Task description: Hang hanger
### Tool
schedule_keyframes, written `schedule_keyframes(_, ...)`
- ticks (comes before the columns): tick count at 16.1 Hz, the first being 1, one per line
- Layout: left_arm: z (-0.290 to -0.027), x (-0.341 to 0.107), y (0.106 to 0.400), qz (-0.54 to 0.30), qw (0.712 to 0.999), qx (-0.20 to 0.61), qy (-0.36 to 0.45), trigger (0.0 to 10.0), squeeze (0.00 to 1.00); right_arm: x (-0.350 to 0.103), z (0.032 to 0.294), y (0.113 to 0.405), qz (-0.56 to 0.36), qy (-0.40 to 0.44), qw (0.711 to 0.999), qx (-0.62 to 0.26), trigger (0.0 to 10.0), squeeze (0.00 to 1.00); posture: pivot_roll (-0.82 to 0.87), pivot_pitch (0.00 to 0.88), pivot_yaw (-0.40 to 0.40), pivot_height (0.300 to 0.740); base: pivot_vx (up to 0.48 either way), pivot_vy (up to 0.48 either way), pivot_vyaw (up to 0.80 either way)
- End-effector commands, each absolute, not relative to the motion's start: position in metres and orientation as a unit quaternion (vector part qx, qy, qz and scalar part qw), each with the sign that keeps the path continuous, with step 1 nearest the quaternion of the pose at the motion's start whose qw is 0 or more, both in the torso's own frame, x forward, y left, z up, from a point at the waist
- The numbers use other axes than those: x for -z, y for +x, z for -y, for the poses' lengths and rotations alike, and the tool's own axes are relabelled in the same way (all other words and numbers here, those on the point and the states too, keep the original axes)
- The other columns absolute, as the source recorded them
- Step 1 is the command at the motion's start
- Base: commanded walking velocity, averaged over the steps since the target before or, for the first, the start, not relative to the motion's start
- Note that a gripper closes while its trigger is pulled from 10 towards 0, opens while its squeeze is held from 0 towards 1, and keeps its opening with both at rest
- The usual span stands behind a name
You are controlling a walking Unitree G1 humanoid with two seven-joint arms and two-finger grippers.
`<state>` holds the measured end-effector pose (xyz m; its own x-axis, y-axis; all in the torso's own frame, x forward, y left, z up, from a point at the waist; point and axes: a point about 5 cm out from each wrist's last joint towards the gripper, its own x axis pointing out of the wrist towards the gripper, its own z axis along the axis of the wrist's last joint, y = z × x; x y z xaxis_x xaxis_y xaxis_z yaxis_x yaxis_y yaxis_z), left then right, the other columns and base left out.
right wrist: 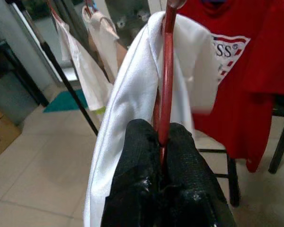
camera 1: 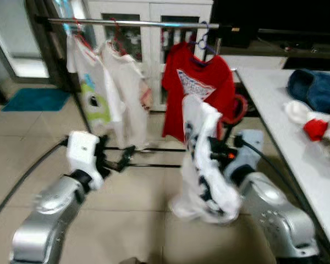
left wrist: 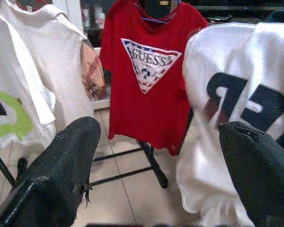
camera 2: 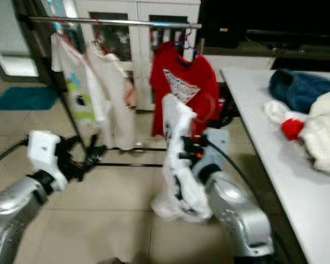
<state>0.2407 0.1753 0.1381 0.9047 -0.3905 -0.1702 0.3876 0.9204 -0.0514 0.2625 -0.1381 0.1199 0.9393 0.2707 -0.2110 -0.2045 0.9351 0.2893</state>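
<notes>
A tiled floor (camera 1: 137, 198) spreads across the lower frame, with a teal mat (camera 1: 36, 99) at the upper left. Along the top runs a clothes rail (camera 1: 137, 23) carrying a white shirt with a green print (camera 1: 91, 82), a cream shirt (camera 1: 126, 88) and, at centre, a red T-shirt (camera 1: 201, 91). A white cabinet (camera 1: 148, 11) stands behind the rail. At the right edge, a white table (camera 1: 286, 143) holds a blue garment (camera 1: 316, 88) and white-and-red clothing (camera 1: 313, 124). At lower left, the left gripper (camera 1: 124, 157) is held out with its fingers (left wrist: 66, 175) spread wide, holding nothing. Right of centre, the right gripper (right wrist: 161, 146) is clamped on a red hanger (right wrist: 166, 80) draped with a white printed shirt (camera 1: 203, 165), held upright below the rail and in front of the red T-shirt.
</notes>
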Motion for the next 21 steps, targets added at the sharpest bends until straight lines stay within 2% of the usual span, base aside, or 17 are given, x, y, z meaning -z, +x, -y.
schedule_keyframes(1, -0.18, -0.141, 0.243, -0.086, 0.978, 0.19, 0.003, 10.0, 0.45, -0.125, 0.135, 0.264, -0.111, 0.137, 0.976, -0.126, 10.0, 0.0, 0.0, 0.0, 0.007, 0.74, 0.0, 0.281, 0.0)
schedule_keyframes(4, -0.186, -0.142, 0.25, -0.086, 0.983, 0.159, 0.02, 10.0, 0.48, -0.124, 0.132, 0.264, -0.111, 0.127, 0.976, -0.142, 10.0, 0.0, -0.01, 0.0, 0.007, 0.74, 0.0, -0.32, 0.0)
schedule_keyframes(6, -0.185, -0.144, 0.255, -0.077, 0.984, 0.162, 0.014, 10.0, 0.46, -0.128, 0.131, 0.265, -0.105, 0.122, 0.972, -0.169, 10.0, 0.0, -0.01, 0.0, 0.004, 0.74, 0.0, 0.0, 0.0)
schedule_keyframes(8, -0.188, -0.144, 0.259, -0.073, 0.983, 0.166, 0.009, 10.0, 0.53, -0.135, 0.131, 0.265, -0.096, 0.123, 0.965, -0.211, 10.0, 0.0, -0.01, 0.0, 0.0, 0.74, 0.0, 0.0, 0.0)
schedule_keyframes(9, -0.192, -0.145, 0.261, -0.072, 0.983, 0.17, 0.007, 10.0, 1.0, -0.138, 0.132, 0.266, -0.091, 0.118, 0.962, -0.23, 10.0, 0.0, -0.01, 0.0, 0.0, 0.74, 0.0, 0.0, 0.0)
schedule_keyframes(13, -0.215, -0.143, 0.278, -0.097, 0.977, 0.189, 0.021, 10.0, 1.0, -0.157, 0.134, 0.265, -0.065, 0.145, 0.93, -0.332, 10.0, 0.0, -0.01, 0.0, -0.013, 0.74, 0.0, 0.0, 0.0)
schedule_keyframes(14, -0.216, -0.145, 0.283, -0.092, 0.972, 0.217, 0.001, 10.0, 0.2, -0.165, 0.135, 0.261, -0.055, 0.16, 0.912, -0.373, 10.0, 0.0, -0.01, 0.0, -0.015, 0.74, 0.0, 0.0, 0.0)
schedule_keyframes(15, -0.215, -0.147, 0.285, -0.089, 0.965, 0.247, -0.001, 10.0, 0.0, -0.171, 0.134, 0.257, -0.05, 0.176, 0.894, -0.409, 10.0, 0.0, -0.01, 0.0, -0.016, 0.74, 0.0, 0.0, 0.0)
schedule_keyframes(17, -0.212, -0.155, 0.288, -0.08, 0.95, 0.303, 0.003, 10.0, 0.0, -0.176, 0.134, 0.25, -0.054, 0.182, 0.869, -0.457, 10.0, 0.0, -0.02, 0.0, -0.013, 0.74, 0.0, 0.0, 0.0)
schedule_keyframes(21, -0.215, -0.162, 0.292, -0.076, 0.935, 0.346, 0.019, 10.0, 0.0, -0.175, 0.137, 0.24, -0.075, 0.172, 0.846, -0.499, 10.0, 0.0, -0.03, 0.0, -0.005, 0.74, 0.0, 0.0, 0.0)
